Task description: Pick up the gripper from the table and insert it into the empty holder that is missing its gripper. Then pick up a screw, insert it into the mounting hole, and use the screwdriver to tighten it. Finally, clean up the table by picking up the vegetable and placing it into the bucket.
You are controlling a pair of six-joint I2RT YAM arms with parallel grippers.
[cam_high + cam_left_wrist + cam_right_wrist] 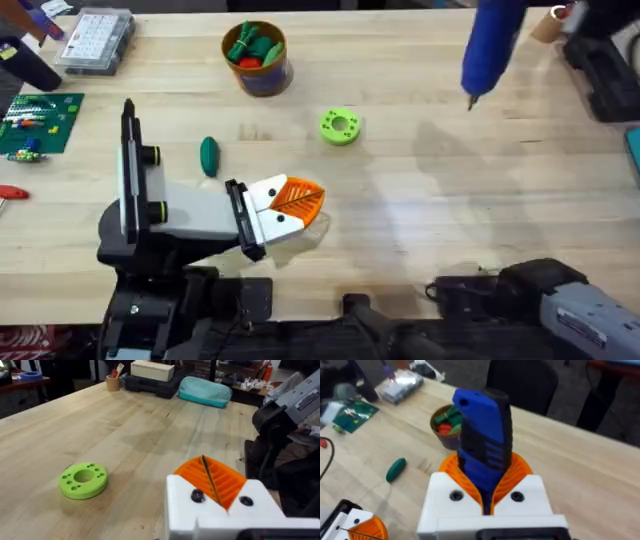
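Two orange ribbed pads of the right gripper (487, 495) are clamped on the screwdriver (484, 445), which stands up between them; from overhead the blue body (492, 45) hangs over the far right of the table with its thin bit pointing down and slightly toward the middle. The left gripper (212, 485) holds nothing; its pads are closed. From overhead, this gripper (293, 200) is held over the table, orange pads pointing toward the table's centre. The vegetable (208, 156) lies beyond the left gripper, long axis running away from the arms' bases, apart from it and near the left arm. The bucket (257, 58) stands farther out, already holding other toy vegetables. A lime-green ring (340, 126) sits between bucket and screwdriver. My guess is the left arm is better placed for the vegetable
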